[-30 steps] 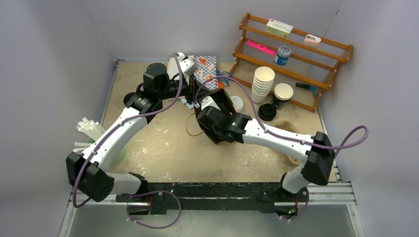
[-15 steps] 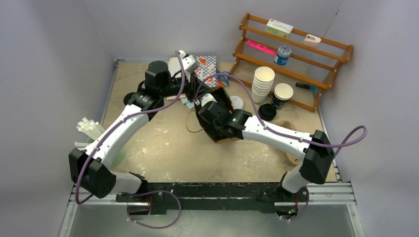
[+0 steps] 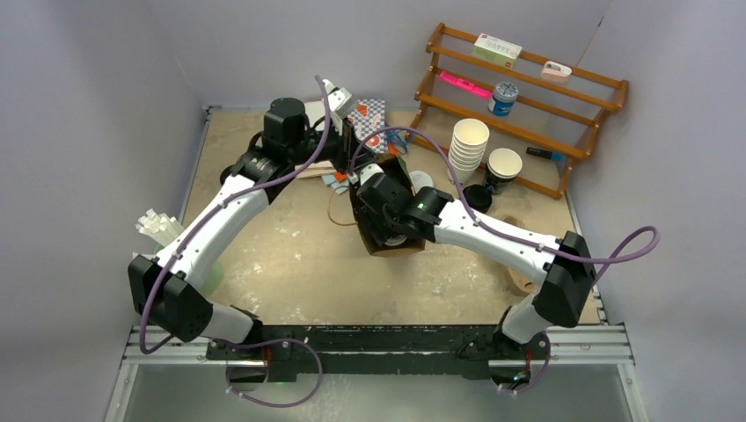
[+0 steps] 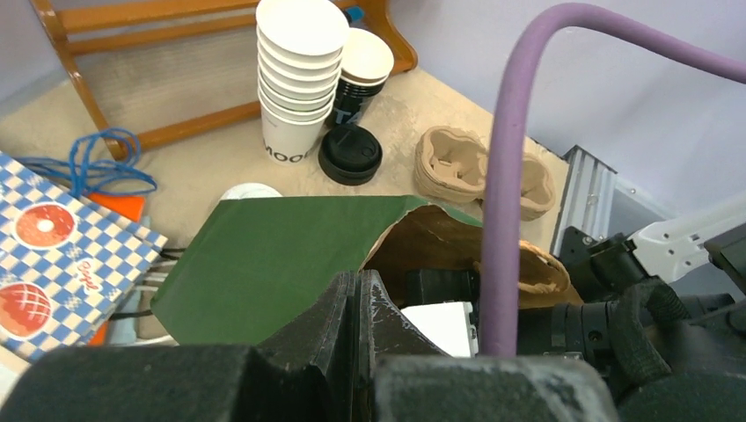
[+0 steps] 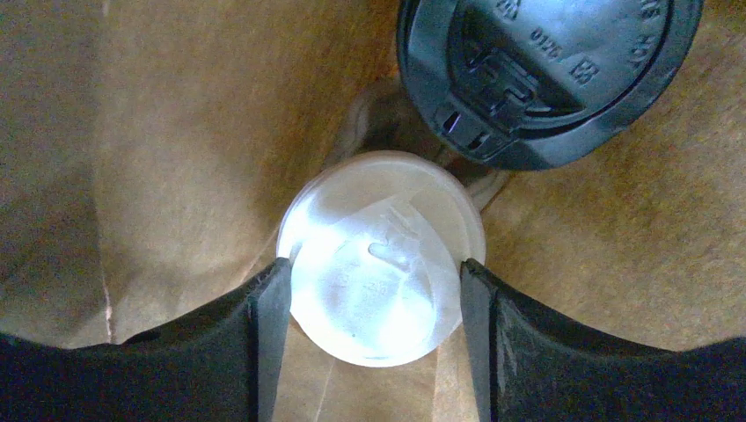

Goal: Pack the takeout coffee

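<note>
Rookie: Tips for bagging? Overhead, right arm's sunk into the paper bag [image 3: 396,248] on the worktop [image 3: 281,255].

Vet: Left wrist: left jaws pinched shut on its rim. Right wrist: right jaws clasp the takeout coffee [image 5: 378,281] inside, beside a black lid [image 5: 545,70]. I'd lower it straight, let go once seated.

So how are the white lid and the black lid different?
The white round plastic lid sits between the right hand's fingers; the black round plastic lid is free. The black one shows raised lettering; the white looks nearly plain. Both are round, inside the brown paper bag.
</note>
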`<state>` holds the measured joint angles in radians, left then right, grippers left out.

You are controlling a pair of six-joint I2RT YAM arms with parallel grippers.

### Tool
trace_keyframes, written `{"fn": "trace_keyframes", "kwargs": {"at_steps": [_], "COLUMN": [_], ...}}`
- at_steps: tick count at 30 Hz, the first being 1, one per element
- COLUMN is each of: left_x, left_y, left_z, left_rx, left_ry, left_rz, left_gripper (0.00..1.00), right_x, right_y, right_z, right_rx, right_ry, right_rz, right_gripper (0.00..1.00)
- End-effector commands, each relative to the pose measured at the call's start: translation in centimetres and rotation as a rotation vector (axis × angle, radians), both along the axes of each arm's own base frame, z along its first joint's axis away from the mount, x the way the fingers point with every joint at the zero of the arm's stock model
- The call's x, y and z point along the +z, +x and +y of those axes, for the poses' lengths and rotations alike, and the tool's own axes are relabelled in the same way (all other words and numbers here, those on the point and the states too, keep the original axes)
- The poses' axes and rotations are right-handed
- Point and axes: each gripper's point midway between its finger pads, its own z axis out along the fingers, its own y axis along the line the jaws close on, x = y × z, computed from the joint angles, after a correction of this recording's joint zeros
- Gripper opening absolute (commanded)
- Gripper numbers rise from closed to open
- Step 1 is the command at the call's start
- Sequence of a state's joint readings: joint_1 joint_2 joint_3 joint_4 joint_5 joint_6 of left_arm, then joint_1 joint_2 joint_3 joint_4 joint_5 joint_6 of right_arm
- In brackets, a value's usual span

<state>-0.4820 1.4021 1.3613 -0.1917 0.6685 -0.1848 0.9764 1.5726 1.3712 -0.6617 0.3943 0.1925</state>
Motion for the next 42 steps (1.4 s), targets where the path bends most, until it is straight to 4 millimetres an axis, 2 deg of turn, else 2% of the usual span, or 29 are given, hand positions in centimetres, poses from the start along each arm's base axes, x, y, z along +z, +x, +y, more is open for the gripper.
{"fn": "trace_keyframes", "kwargs": {"at_steps": [1, 4, 10, 15, 21, 23, 29, 37, 42], "left_x": [3.0, 3.0, 1.3, 3.2, 3.0, 2.5, -0.8, -3.4, -3.7], "left_y": [-3.2, -3.5, -4.5, -5.5, -6.5, -6.7, -6.3, -4.4, -2.9], "left_z": [-1.3, -1.4, -1.6, -1.2, -0.9, -0.9, -0.8, -0.7, 0.0], "left_rx": [-0.108, -0.105, -0.119, -0.111, -0.100, -0.100, -0.068, -0.026, 0.025], "left_ry": [-0.057, -0.057, -0.016, -0.039, -0.050, -0.054, -0.014, 0.045, 0.083], "left_rz": [0.136, 0.212, 0.438, 0.440, 0.534, 0.560, 0.592, 0.577, 0.515], "left_gripper": [0.00, 0.00, 0.00, 0.00, 0.00, 0.00, 0.00, 0.00, 0.00], "right_x": [-2.0, -1.8, -0.7, 1.0, 2.0, 1.8, -0.2, -1.8, -2.5], "right_y": [-2.5, -3.4, -4.3, -4.4, -5.4, -5.7, -7.0, -6.3, -6.0], "right_z": [-1.9, -2.2, -2.3, -2.1, -1.5, -1.5, -1.2, -0.4, -0.3], "right_rx": [-0.070, -0.074, -0.046, -0.032, -0.008, -0.005, 0.010, 0.018, 0.017], "right_ry": [-0.032, -0.019, -0.019, 0.007, 0.012, 0.003, -0.009, -0.014, -0.032], "right_rz": [0.177, 0.208, 0.242, 0.232, 0.298, 0.319, 0.412, 0.408, 0.404], "right_gripper": [0.64, 0.64, 0.62, 0.62, 0.62, 0.62, 0.62, 0.64, 0.65]}}
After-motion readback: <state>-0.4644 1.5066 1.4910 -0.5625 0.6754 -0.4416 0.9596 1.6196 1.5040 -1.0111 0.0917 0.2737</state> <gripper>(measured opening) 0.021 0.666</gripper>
